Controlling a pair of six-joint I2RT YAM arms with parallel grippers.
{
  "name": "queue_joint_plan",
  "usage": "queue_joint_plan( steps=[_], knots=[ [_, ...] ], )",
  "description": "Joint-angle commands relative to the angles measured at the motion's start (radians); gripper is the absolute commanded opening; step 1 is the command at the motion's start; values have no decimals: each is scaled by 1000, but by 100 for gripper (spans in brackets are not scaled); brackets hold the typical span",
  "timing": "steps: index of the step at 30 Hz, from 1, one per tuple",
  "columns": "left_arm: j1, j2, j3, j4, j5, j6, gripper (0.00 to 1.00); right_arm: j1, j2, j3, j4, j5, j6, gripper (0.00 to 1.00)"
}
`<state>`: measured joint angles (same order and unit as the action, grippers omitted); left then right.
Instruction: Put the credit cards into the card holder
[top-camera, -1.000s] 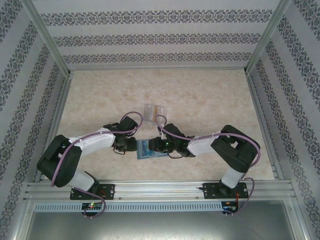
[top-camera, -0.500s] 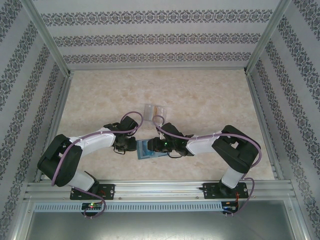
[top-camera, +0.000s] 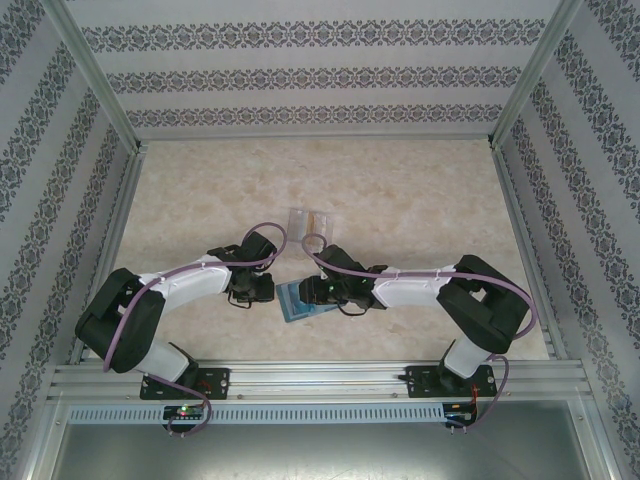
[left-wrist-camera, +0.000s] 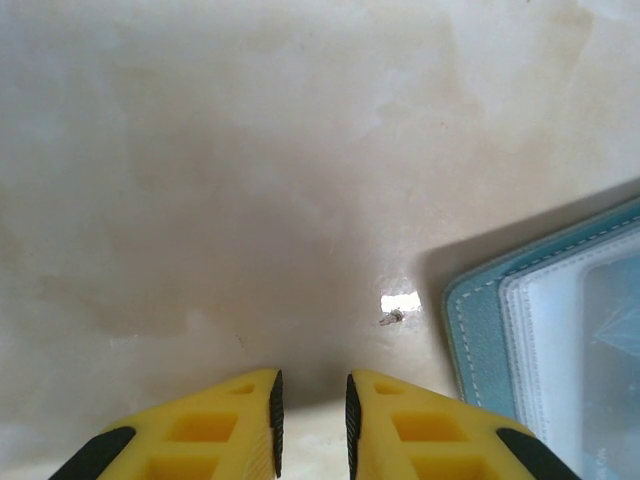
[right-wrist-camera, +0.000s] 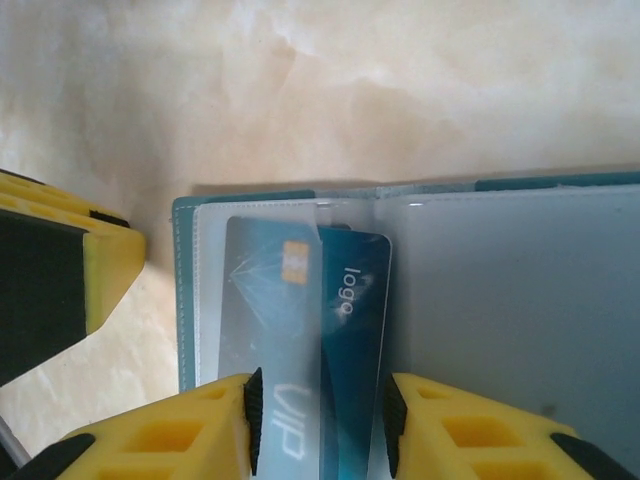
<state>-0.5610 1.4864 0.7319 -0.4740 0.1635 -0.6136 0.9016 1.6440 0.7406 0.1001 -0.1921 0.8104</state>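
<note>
The teal card holder lies open on the table between both grippers, also visible in the top view. A blue credit card with a gold chip lies half under its clear left pocket. My right gripper hovers over the card's near end, jaws open less than a card's width apart. My left gripper sits just left of the holder's corner, open by a narrow gap, with bare table between its fingers. It shows as a yellow finger in the right wrist view.
A clear plastic case with something orange-tan inside lies on the table just beyond the grippers. A small white fleck marks the tabletop beside the holder. Patterned walls and metal frame rails enclose the table on three sides.
The right gripper slid left over the card holder and its jaws widened. The holder now lies slightly tilted. The left jaws narrowed a little.
</note>
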Motion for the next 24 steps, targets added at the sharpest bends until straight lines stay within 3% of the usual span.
queue_joint_plan(
  steps=[1, 11, 16, 24],
  knots=[
    [-17, 37, -1, 111, 124, 2, 26, 13, -2, 21, -51, 33, -21, 37],
    [-16, 28, -25, 140, 135, -7, 26, 20, 26, 39, -65, 32, -20, 41],
    [-16, 25, -48, 194, 180, -21, 26, 28, 61, 36, -42, 19, -10, 32],
    [-16, 16, -67, 230, 205, -23, 26, 40, 42, 39, -33, 20, -25, 30]
  ],
)
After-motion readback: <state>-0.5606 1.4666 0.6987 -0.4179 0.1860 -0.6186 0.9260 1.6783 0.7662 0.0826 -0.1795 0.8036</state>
